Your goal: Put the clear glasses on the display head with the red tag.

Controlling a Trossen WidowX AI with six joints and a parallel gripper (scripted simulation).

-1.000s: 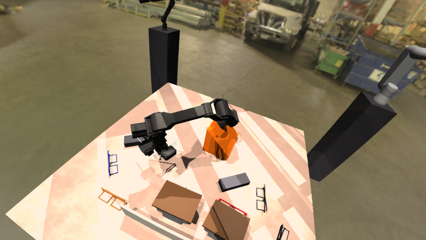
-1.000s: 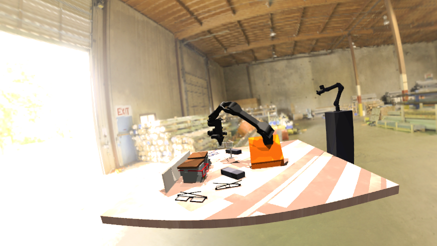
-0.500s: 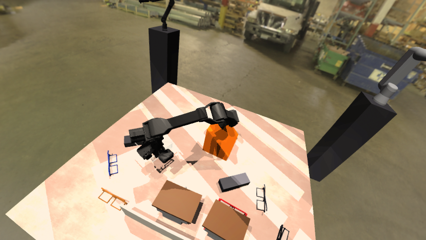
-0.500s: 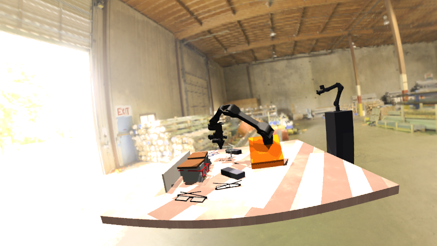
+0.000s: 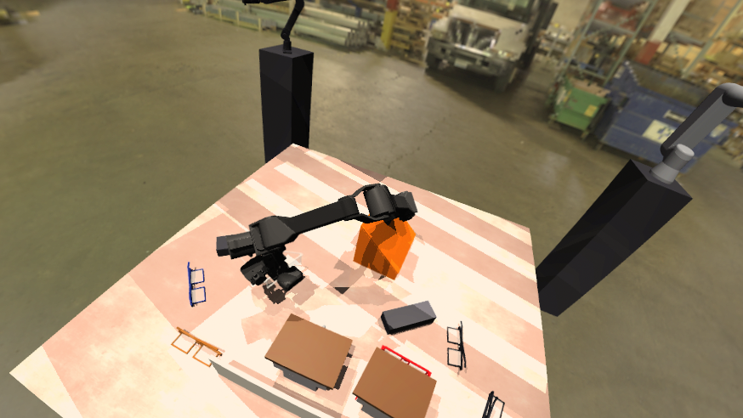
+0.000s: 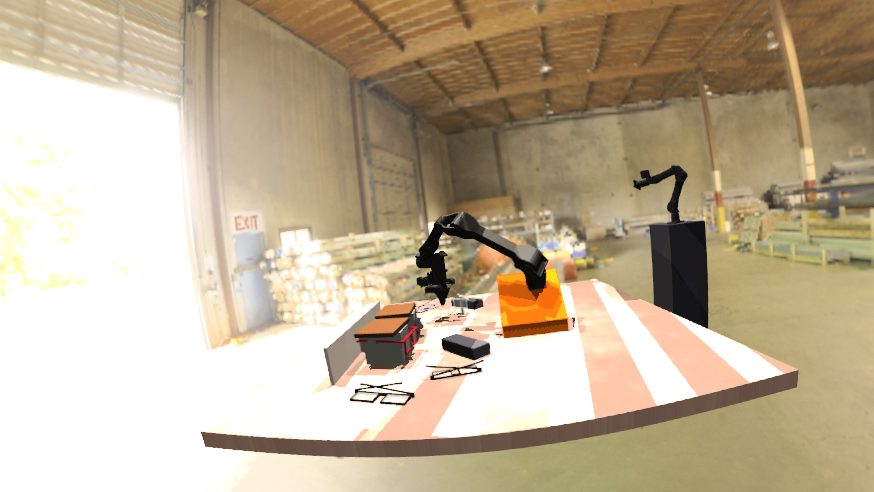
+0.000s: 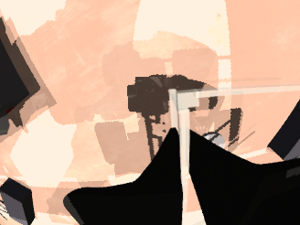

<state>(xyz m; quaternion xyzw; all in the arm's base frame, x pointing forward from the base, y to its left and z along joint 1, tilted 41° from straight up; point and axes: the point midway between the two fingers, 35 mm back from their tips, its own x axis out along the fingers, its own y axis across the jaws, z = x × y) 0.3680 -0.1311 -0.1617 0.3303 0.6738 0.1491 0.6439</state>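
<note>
While my black arm's gripper hangs above the pink-striped bench, I see its jaws clamped on the clear-framed glasses, held off the bench, well short of the brown-topped display head with the red tag.

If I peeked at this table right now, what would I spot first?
Probably the bright orange block near the middle of the striped table, with the black robot arm rising from it. The arm's hand hangs low over the table, shut on the clear glasses, which are hard to see. Nearer the front edge stand two brown-topped display heads, and the right one has red glasses on.
</note>
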